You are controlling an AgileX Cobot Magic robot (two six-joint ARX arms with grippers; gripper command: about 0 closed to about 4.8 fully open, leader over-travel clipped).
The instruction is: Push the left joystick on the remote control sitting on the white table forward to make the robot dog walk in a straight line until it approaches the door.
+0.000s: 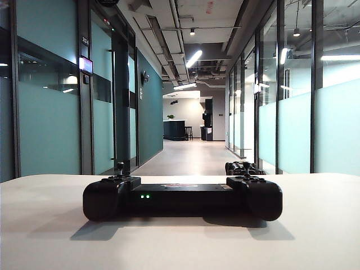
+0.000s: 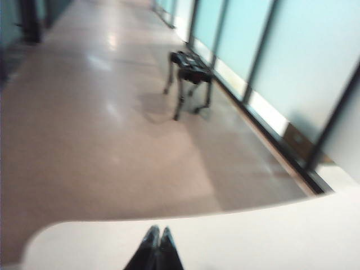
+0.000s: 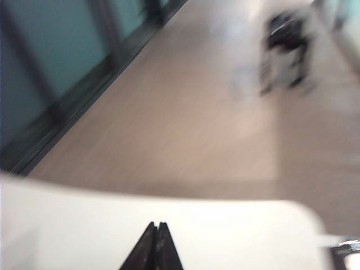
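Matte black remote control (image 1: 183, 198) on smooth white surface (image 1: 315, 236); left end effector (image 2: 155, 233) and right end effector (image 3: 156, 228) both clenched empty above it

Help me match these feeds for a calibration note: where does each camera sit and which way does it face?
Exterior view: low at table height, facing down the corridor over the remote control; no arm shows.
Left wrist view: above the white table, facing the robot dog; shut left gripper shows.
Right wrist view: likewise, blurred; shut right gripper shows.
Both wrist views share dog and table.
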